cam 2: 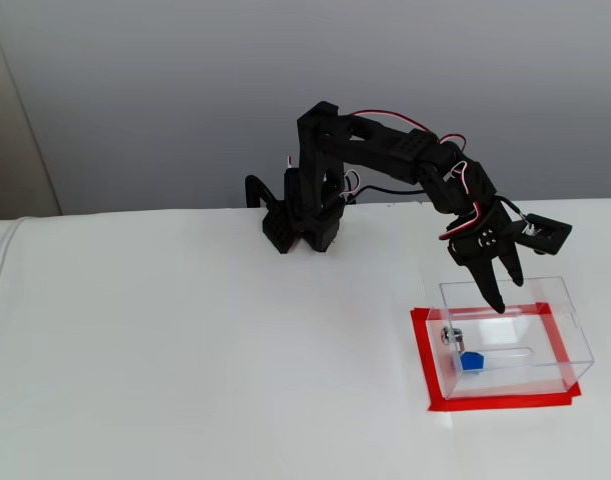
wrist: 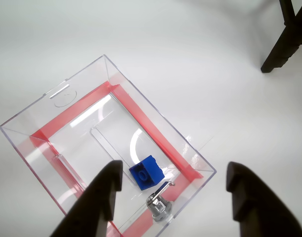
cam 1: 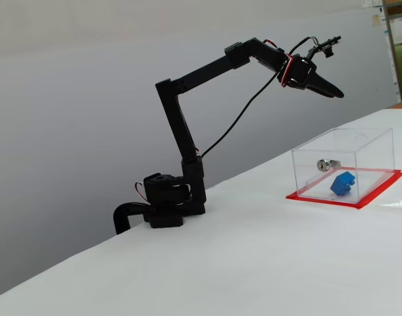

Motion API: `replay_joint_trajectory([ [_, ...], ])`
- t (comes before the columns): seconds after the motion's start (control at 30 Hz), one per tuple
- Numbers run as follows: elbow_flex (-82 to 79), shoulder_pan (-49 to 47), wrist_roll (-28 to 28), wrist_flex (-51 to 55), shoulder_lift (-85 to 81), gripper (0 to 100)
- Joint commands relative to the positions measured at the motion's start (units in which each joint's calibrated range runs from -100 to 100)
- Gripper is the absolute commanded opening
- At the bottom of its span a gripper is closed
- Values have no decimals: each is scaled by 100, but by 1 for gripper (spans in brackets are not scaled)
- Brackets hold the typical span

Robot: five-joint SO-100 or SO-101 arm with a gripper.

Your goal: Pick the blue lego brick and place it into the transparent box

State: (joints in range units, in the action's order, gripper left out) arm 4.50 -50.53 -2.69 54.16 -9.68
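We see the small blue studded plastic brick [wrist: 147, 172] already inside the clear acrylic box w/ red base [wrist: 151, 131], near the lock wall; black pincer [wrist: 173, 190] released, empty, above: task looks done.

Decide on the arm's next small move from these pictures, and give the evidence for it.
Probably lift the arm away from the transparent box and back toward rest. The blue lego brick already lies on the box floor near the silver lock, and the tool hangs open and empty above the box, holding nothing. Nothing visible remains to grasp.
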Motion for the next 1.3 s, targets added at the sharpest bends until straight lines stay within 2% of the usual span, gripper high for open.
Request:
replay_joint_trajectory([
  [0.0,300,22,-50,-89,-114,24],
  [0.27,255,406,-60,-37,-368,22],
  [0.43,-170,813,-60,-98,-928,7],
  [0.53,-468,1057,-55,-98,-1310,2],
  [0.87,-2114,2617,-8,-89,-3109,2],
  [1.07,-3479,3955,-3,-89,-4424,2],
  [1.27,-5025,4776,-3,-89,-5824,2],
])
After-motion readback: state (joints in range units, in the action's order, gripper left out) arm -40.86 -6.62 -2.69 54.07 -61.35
